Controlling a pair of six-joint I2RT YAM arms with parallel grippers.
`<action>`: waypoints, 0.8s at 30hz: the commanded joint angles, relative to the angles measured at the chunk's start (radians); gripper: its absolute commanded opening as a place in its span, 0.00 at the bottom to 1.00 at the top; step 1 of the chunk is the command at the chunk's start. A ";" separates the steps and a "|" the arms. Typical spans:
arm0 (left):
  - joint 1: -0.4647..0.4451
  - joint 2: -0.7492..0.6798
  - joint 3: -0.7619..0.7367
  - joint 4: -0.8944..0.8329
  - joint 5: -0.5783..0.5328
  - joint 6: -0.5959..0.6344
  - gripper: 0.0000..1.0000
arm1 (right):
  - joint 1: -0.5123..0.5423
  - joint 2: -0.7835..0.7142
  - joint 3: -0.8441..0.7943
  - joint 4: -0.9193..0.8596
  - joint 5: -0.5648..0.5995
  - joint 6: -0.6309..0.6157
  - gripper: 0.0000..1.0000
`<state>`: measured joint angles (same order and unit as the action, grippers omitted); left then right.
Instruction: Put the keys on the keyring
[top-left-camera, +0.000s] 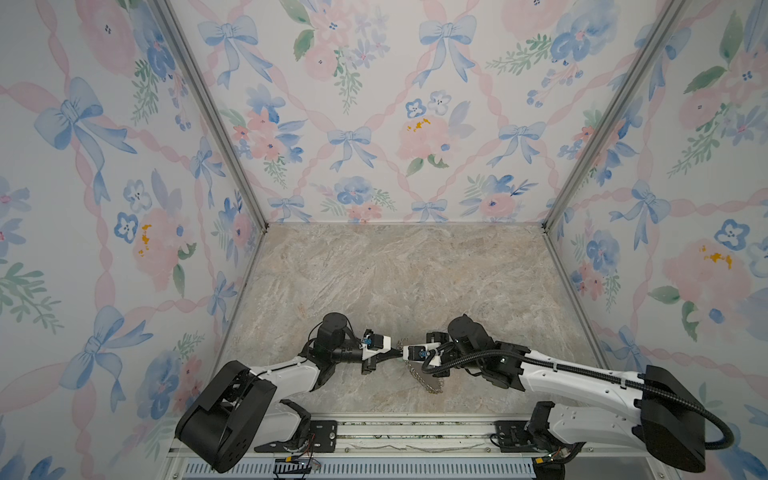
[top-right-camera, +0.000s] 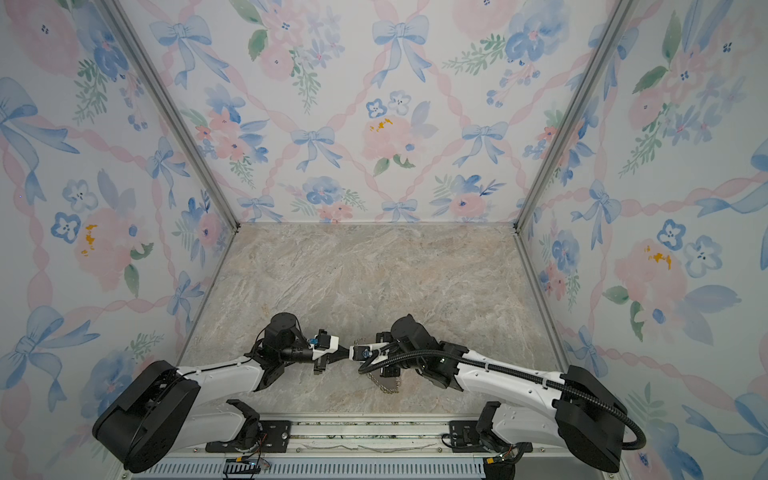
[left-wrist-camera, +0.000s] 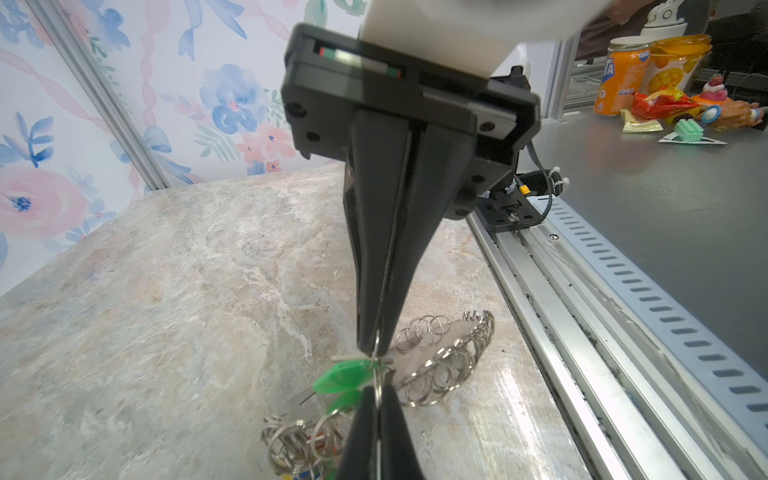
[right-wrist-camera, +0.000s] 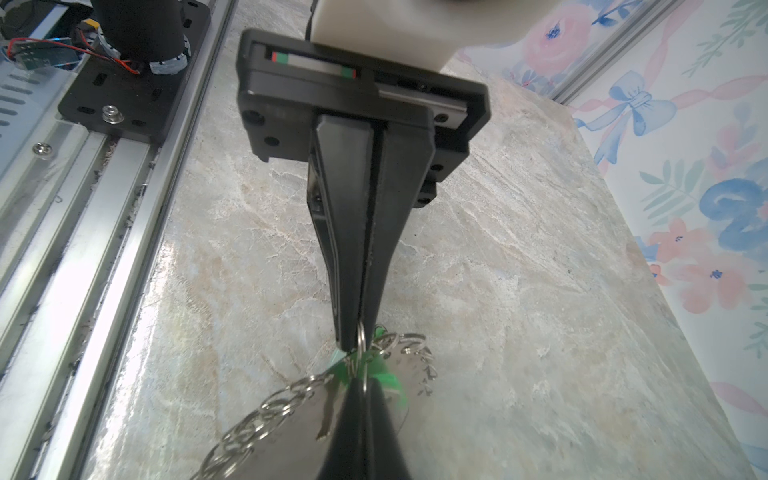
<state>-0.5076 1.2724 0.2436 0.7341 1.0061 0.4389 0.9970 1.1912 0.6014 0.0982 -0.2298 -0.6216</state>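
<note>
Left pincer (left-wrist-camera: 374, 347) and right pincer (right-wrist-camera: 353, 343): tip to tip, each pinching the same wire ring (left-wrist-camera: 377, 374). Green key (left-wrist-camera: 338, 380) at their meeting point, equally near both.

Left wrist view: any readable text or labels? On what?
"TA": large white letters on the orange can, word cut off by the can's curve.
Smaller print on that can: too blurred to read.
Yellow jar beside it: fruit picture, no legible text.
Other views: none.
</note>
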 joint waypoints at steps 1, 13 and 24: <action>-0.003 -0.025 -0.019 0.003 -0.013 0.034 0.00 | 0.012 0.000 -0.014 0.004 0.009 -0.007 0.00; -0.014 -0.071 -0.048 0.002 0.024 0.128 0.00 | 0.000 -0.013 -0.045 0.043 0.004 0.023 0.00; -0.023 -0.091 -0.063 0.016 -0.055 0.137 0.00 | 0.006 -0.005 -0.045 0.050 -0.014 0.027 0.00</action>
<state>-0.5209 1.2022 0.1963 0.7345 0.9676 0.5484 0.9970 1.1908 0.5659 0.1253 -0.2306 -0.6117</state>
